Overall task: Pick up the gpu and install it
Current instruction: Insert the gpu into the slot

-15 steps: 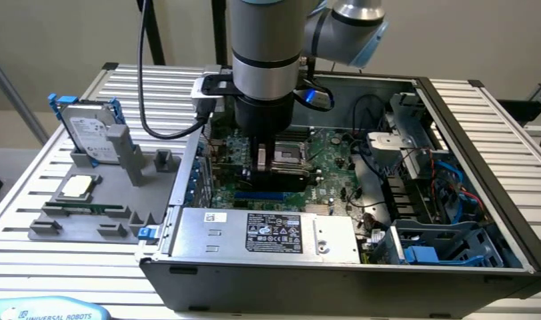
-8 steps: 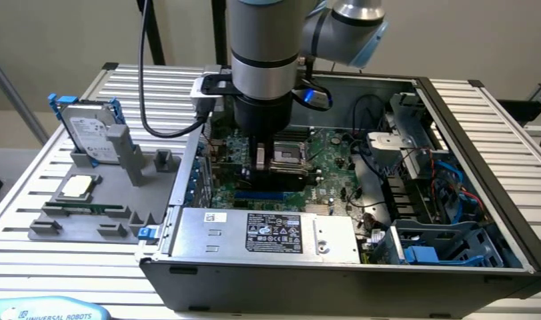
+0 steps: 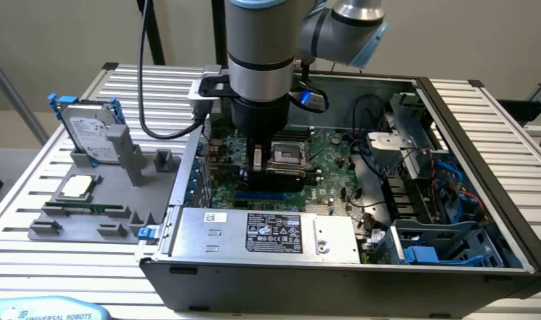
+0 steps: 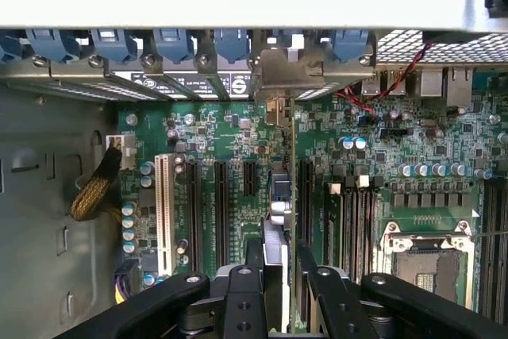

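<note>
Pale teal casing lettered Universal Robots (image 3: 48, 311) pokes in at the near edge of the exterior view, resting on a desk (image 3: 510, 127) of ribbed aluminium slats, with a plain beige wall behind. One open computer case (image 3: 341, 283) lies on the desk, with one labelled power supply (image 3: 261, 233) along its near side and one green motherboard (image 3: 333, 160) on its floor. On the exterior view's left stands one grey fixture (image 3: 83, 223) carrying one hard drive (image 3: 88, 133) upright in a blue frame, one square processor chip (image 3: 78, 188) lying flat and one narrow memory stick (image 3: 85, 207) on edge. One arm (image 3: 261, 53) reaches straight down into the case, its claw (image 3: 268, 167) low over the motherboard, just beside the single processor socket (image 3: 293, 157). In the wrist view the claw is pinching the gpu (image 4: 282, 196), with black fingers (image 4: 252, 275) on either side of the thin card, which stands on edge over the board between black expansion slots; one white slot (image 4: 163, 212) lies further off. The card's silver bracket (image 4: 278, 69) meets the case's rear wall in the row of blue clips (image 4: 171, 41); whether its lower edge is seated in a slot I cannot tell
</note>
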You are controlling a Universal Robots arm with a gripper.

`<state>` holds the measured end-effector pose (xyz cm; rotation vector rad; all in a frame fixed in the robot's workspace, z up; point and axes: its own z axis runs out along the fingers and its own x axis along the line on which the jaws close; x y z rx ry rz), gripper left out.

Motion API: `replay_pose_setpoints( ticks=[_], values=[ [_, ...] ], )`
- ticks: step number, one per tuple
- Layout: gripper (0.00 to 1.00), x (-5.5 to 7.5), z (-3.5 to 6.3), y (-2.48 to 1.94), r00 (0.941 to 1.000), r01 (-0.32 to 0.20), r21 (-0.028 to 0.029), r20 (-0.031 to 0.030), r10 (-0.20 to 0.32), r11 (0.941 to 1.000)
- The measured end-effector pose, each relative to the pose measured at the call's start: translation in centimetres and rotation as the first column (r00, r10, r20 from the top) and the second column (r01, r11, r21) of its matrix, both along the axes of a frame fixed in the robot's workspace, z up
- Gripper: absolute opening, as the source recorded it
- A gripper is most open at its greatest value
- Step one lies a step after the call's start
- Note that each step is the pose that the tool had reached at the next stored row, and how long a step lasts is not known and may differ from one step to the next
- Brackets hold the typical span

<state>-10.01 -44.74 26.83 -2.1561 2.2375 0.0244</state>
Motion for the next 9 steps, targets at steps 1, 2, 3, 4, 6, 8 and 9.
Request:
replay_pose_setpoints(
  ticks=[1, 2, 3, 4, 6, 8, 9],
  values=[
    [0.27, -0.05, -0.06, 0.01, 1.0000, 0.000, -0.0003, 0.0000, 0.000, 1.0000],
    [0.27, -0.10, -0.13, 0.01, 1.0000, 0.000, -0.0005, 0.0000, 0.000, 1.0000],
    [0.27, -0.15, -0.19, 0.02, 1.0000, 0.000, -0.0009, 0.0000, 0.000, 1.0000],
    [0.27, -0.19, -0.25, 0.03, 1.0000, 0.000, -0.0010, 0.0000, 0.000, 1.0000],
    [0.27, -0.25, -0.37, 0.04, 1.0000, 0.000, -0.0015, 0.0000, 0.000, 1.0000],
    [0.27, -0.30, -0.48, 0.05, 1.0000, 0.000, -0.0019, 0.0001, 0.000, 1.0000],
    [0.27, -0.32, -0.53, 0.05, 1.0000, 0.000, -0.0022, 0.0001, 0.000, 1.0000]
  ],
)
